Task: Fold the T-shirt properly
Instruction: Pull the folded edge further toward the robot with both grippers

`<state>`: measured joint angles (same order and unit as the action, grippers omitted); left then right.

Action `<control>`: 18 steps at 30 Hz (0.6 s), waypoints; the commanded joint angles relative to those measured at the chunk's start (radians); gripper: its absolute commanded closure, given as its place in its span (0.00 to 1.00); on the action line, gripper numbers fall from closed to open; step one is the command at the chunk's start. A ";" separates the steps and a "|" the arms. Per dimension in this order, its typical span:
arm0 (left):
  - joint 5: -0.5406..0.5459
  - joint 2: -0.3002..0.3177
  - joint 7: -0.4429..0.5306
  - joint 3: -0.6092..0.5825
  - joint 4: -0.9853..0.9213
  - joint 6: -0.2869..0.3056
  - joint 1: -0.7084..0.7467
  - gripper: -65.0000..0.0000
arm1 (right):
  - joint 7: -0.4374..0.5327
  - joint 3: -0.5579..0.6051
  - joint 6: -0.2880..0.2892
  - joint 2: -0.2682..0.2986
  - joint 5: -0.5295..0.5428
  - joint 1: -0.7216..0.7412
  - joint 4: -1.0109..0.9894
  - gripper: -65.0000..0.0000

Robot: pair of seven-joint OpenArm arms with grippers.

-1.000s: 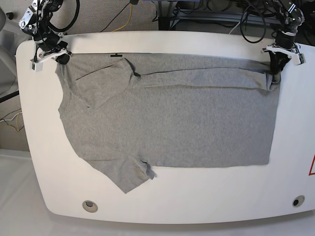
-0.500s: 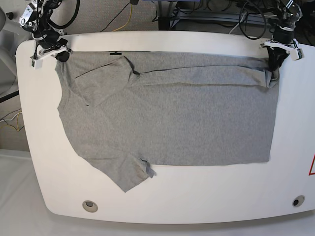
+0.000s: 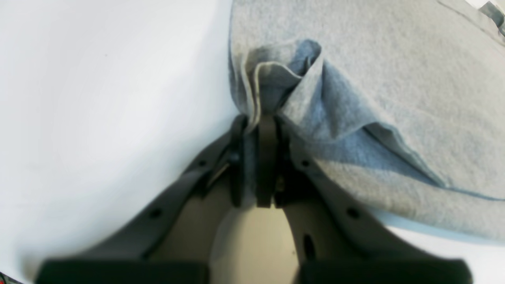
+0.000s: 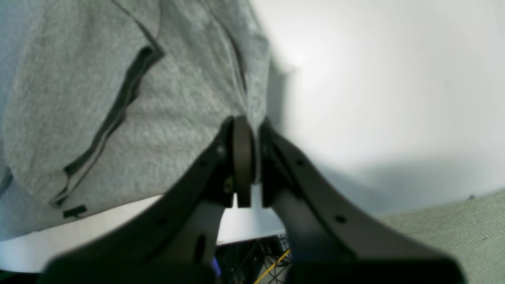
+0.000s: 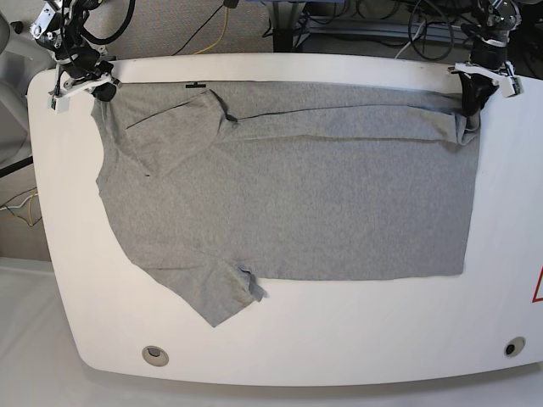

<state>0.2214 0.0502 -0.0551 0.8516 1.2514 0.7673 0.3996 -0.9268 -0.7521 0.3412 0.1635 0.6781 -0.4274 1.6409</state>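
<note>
The grey T-shirt (image 5: 288, 186) lies spread across the white table (image 5: 280, 348), its far strip folded over toward the near side, with one sleeve (image 5: 225, 297) sticking out at the near left. My left gripper (image 5: 469, 108) at the far right corner is shut on a bunched hem corner of the T-shirt (image 3: 276, 83). My right gripper (image 5: 100, 91) at the far left corner is shut on the shoulder edge of the T-shirt (image 4: 158, 98). In the wrist views both grippers, left (image 3: 262, 122) and right (image 4: 248, 122), have their fingers closed with cloth pinched between them. A small dark neck label (image 5: 196, 85) shows at the far edge.
Two round holes sit in the table near its front edge, one at the left (image 5: 154, 354) and one at the right (image 5: 514, 347). Cables (image 5: 356, 17) and carpet lie behind the far edge. A red mark (image 5: 538, 288) is at the right edge.
Both grippers have moved toward the table's far edge, drawing the shirt's far edge and the neck label back with them. The cloth lies a little flatter.
</note>
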 commanded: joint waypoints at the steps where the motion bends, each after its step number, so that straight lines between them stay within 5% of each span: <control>1: -0.192 -0.013 -0.234 0.011 -0.026 -0.069 0.045 0.97 | -0.044 -0.005 -0.012 0.008 -0.047 -0.015 0.000 1.00; 18: -0.261 -0.016 -0.234 0.018 -0.028 -0.069 0.080 0.97 | -0.044 -0.004 -0.012 0.008 -0.047 -0.037 0.000 1.00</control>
<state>0.1898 0.0528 -0.0349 0.8703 1.2587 0.7757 0.4351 -0.9195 -0.7521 0.3420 0.1635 0.6849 -0.4461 1.6417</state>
